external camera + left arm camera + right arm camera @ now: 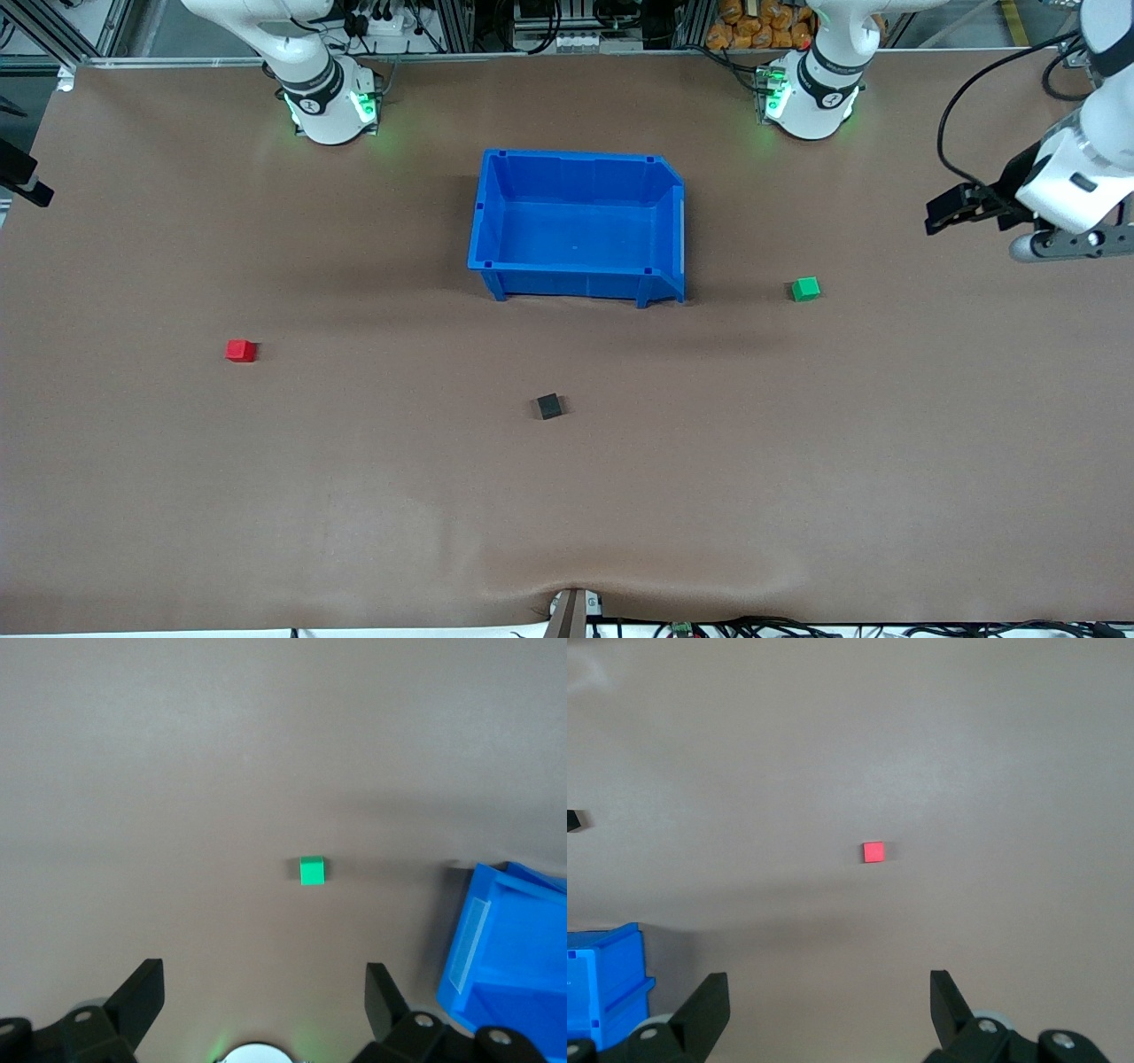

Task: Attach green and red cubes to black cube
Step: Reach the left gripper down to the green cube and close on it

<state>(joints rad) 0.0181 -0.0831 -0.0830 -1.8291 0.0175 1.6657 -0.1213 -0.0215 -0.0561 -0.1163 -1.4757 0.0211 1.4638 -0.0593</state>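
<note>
The green cube (805,289) lies on the table toward the left arm's end, beside the blue bin. The red cube (240,351) lies toward the right arm's end. The black cube (548,406) lies between them, nearer the front camera than the bin. My left gripper (950,213) hangs in the air at the left arm's end of the table; it is open and empty (263,992), with the green cube (311,870) ahead of it. My right gripper (27,182) shows only at the view's edge; it is open and empty (828,1001), with the red cube (873,851) ahead.
A large blue bin (580,159) stands open and empty mid-table, between the arm bases and the black cube. It also shows in the left wrist view (514,966) and the right wrist view (602,983). The brown mat lies flat at its front edge (576,589).
</note>
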